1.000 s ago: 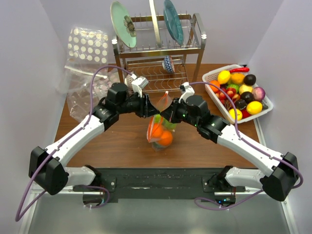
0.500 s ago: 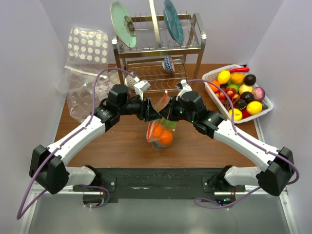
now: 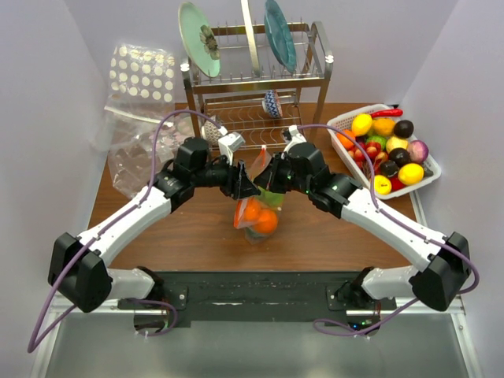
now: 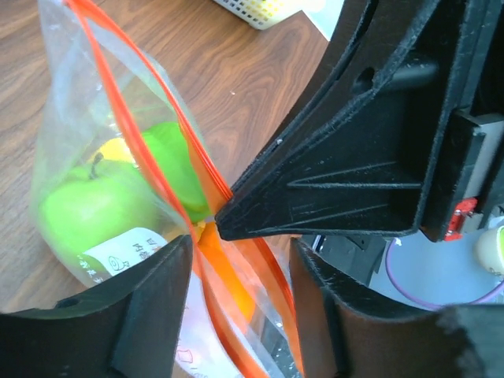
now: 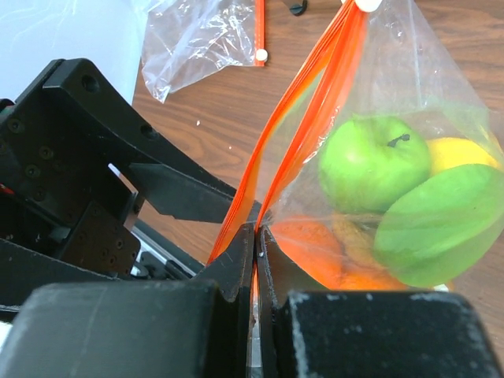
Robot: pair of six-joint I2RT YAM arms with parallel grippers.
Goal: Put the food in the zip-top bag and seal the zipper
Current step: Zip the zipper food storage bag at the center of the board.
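Observation:
The zip-top bag (image 3: 253,216) hangs over the table's middle, held by my right gripper. It holds the food: a green apple (image 5: 374,161), a yellow lemon (image 5: 457,153), a green piece (image 5: 441,224) and orange pieces (image 3: 264,220). My right gripper (image 5: 256,232) is shut on the orange-red zipper (image 5: 315,87) around its middle; the white slider (image 5: 366,4) sits at the far end. My left gripper (image 4: 240,260) is open, its fingers on either side of the zipper strips (image 4: 142,102), right beside the right gripper's fingers (image 4: 339,181). In the top view the left gripper (image 3: 246,187) and right gripper (image 3: 266,183) almost touch.
A metal dish rack (image 3: 252,79) with plates stands at the back. A white basket (image 3: 340,123) of toy fruit sits at the right. A dotted clear bag (image 3: 142,75) and another clear pouch (image 3: 130,161) lie at the left.
My right gripper has moved left and back along the bag's top, closing in on the left gripper. The bag has shifted slightly left. The left arm barely moved.

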